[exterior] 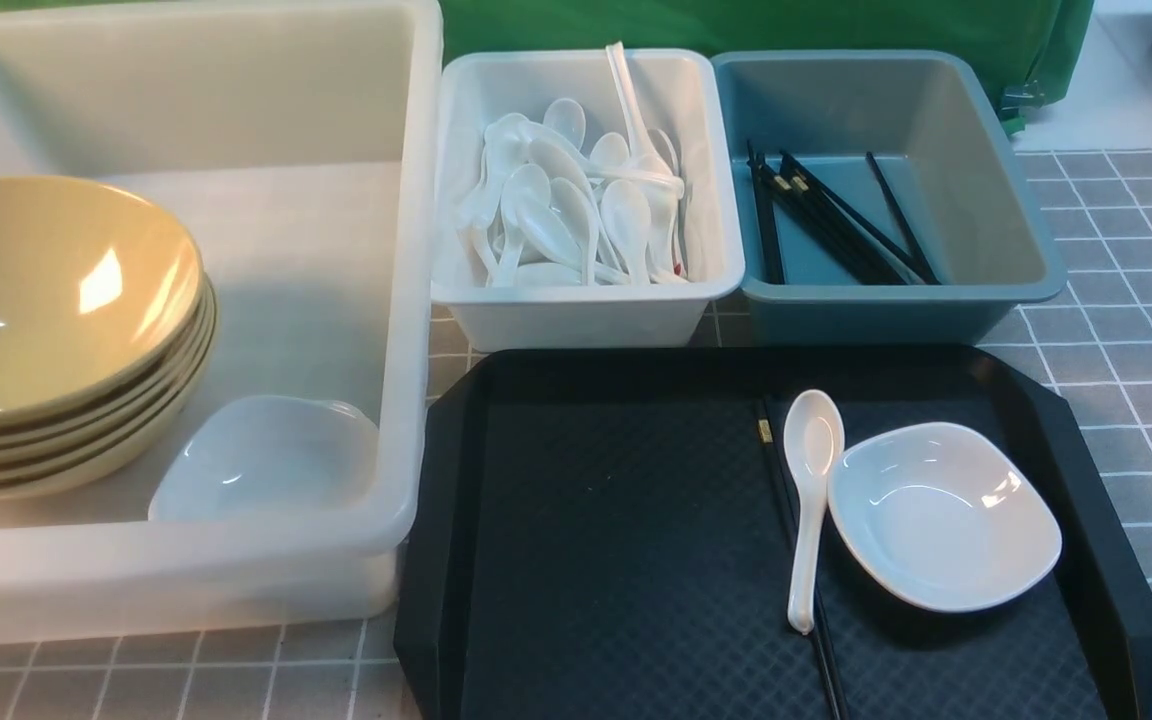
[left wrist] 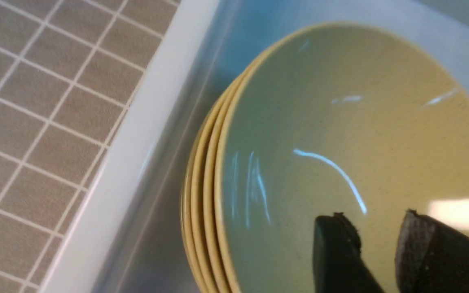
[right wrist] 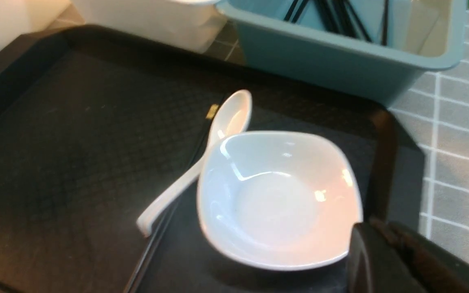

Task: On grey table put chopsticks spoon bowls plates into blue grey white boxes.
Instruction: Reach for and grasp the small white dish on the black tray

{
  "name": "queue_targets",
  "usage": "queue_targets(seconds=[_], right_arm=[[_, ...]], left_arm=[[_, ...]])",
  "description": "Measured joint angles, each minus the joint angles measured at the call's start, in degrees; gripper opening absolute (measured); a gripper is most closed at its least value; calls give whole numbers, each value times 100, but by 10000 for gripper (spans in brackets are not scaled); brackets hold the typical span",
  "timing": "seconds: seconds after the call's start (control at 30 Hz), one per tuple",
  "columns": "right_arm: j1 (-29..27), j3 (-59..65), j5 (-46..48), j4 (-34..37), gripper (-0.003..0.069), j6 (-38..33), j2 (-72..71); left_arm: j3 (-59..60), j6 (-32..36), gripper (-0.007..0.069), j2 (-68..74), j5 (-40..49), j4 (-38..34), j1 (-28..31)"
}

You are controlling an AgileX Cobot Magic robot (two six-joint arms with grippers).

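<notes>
A stack of tan bowls (exterior: 46, 330) sits in the large translucent white box (exterior: 406, 250), beside a white plate (exterior: 266, 455). My left gripper (left wrist: 375, 213) hovers open just above the top bowl (left wrist: 340, 122), holding nothing. On the black tray (exterior: 586, 550) lie a white spoon (exterior: 811, 480), a white plate (exterior: 941, 515) and black chopsticks (exterior: 829, 670) under the spoon. My right gripper (right wrist: 375, 228) is shut and empty beside that plate (right wrist: 275, 199), over the tray's right rim. The small white box (exterior: 586, 315) holds several spoons. The blue-grey box (exterior: 886, 315) holds chopsticks (exterior: 826, 220).
The grey tiled table (exterior: 1126, 330) shows to the right of the tray and in front of the large box. A green cloth (exterior: 836, 25) hangs behind the boxes. The tray touches the fronts of the two small boxes.
</notes>
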Motion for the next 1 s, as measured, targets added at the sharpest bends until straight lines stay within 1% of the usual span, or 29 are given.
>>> queue_targets(seconds=[0.07,0.13,0.2,0.27,0.33,0.47,0.5,0.53,0.57,0.6,0.63,0.67,0.73,0.77,0.8,0.87,0.9,0.93,1.0], right_arm=[[95,21,27,0,59,12,0],[190,26,86,0,61,18,0],[281,28,139,2,69,112,53],[339,28,179,7,81,176,150],[402,20,226,7,107,187,362],[438,-399,608,-158,232,182,1381],[438,-434,608,-185,239,182,1381],[443,-802,788,-472,294,268,1892],[450,-1070,871,-710,325,425,2246],[449,-1249,879,-874,344,533,2538],[455,-1463,879,-1079,363,644,2768],[455,-1463,872,-1079,363,670,2826],[460,-1817,804,-1416,388,885,3282],[460,-2122,694,-1656,404,1107,3806],[460,-2188,687,-1692,406,1122,3924],[460,-2557,636,-1845,412,1225,4632],[460,-2585,637,-1857,412,1225,4688],[467,-2780,598,-1936,414,1239,5126],[467,-2897,595,-2021,414,1239,5431]], left_arm=[[401,42,62,129,-288,-2,-20],[732,54,15,232,-500,-18,-20],[983,62,-3,279,-600,-114,-72],[1049,109,-8,267,-577,-201,-153],[1058,307,-8,147,-505,-338,-433],[1019,933,-8,-897,-515,-680,-1617],[1019,959,-8,-897,-515,-686,-1673],[1012,1143,-8,-1413,-535,-720,-2103],[1024,1246,-8,-1751,-558,-734,-2435],[1055,1267,-8,-2027,-580,-739,-2600],[1095,1275,-8,-2191,-601,-739,-2712],[1130,1288,-8,-2246,-616,-740,-2747],[1368,1312,-8,-2729,-645,-740,-3034],[1734,1325,-8,-3261,-644,-722,-3202],[1826,1330,-8,-3313,-644,-709,-3215],[2424,1336,-8,-3946,-638,-615,-3279],[2475,1336,-8,-3999,-638,-601,-3279],[2832,1344,-8,-4431,-638,-459,-3279],[3178,1344,-8,-4754,-670,-338,-3279]])
